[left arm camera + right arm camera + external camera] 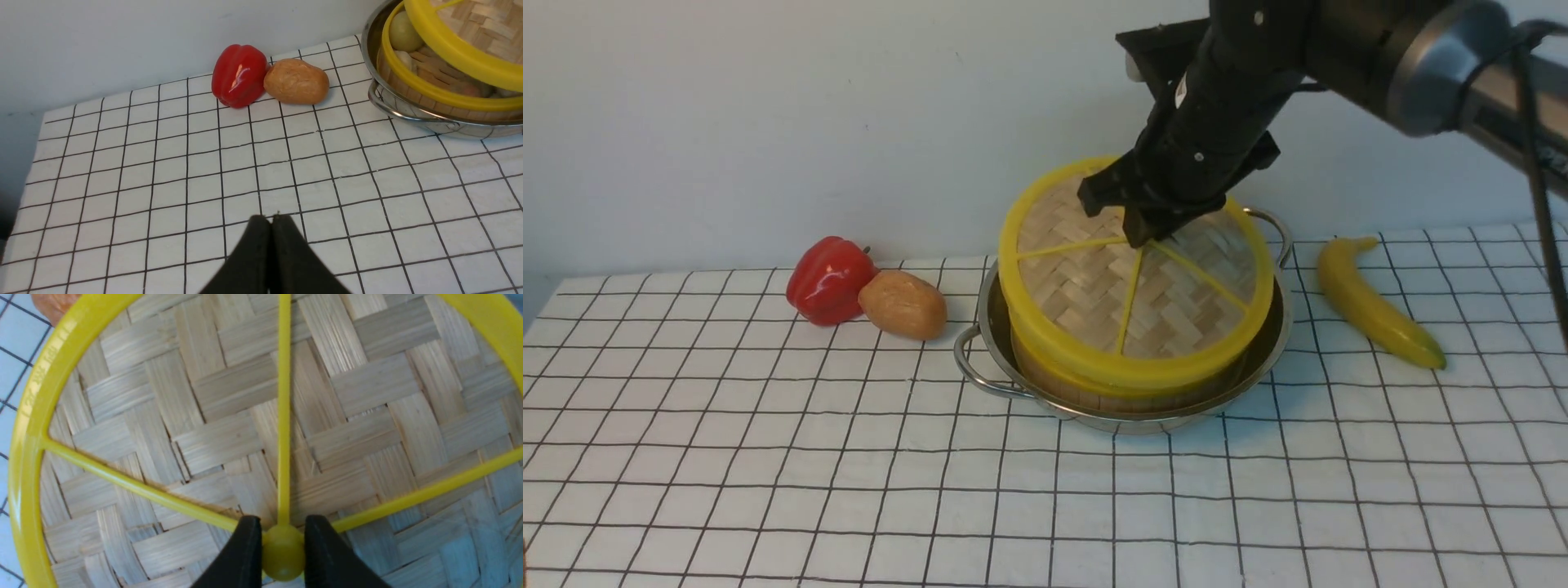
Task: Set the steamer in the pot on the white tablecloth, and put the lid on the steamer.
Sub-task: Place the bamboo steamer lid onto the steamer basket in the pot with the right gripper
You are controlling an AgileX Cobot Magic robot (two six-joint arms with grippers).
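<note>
Where the white tablecloth (768,457) runs past the near and side edges of the front view, its full spread cannot be seen. One pot (1267,335) stands on it right of centre. Both of its loop handles show, but most of its floor is covered. One steamer (1094,396) sits inside the pot, and only a strip of its wooden wall shows beneath the lid. One lid (1094,302) lies over the steamer at a tilt. On the side toward the pepper its rim stands clear of the steamer's rim. Through that gap the left wrist view shows at least two pale buns; the rest are hidden. Three yellow spokes show in the front view, and the others lie behind the arm.

One banana (1372,302) lies on the cloth, near the pot on its right. One red pepper (829,280) and one brown potato (903,304) lie touching each other on its left.

The right gripper (1143,233) hides the lid's centre in the front view. Its own wrist view shows its two fingers clamped on either side of the yellow knob (282,551), whose lower edge is in view. The left gripper (270,228) shows only in its own wrist view, fingers pressed together on nothing, above bare cloth well apart from the pot.
</note>
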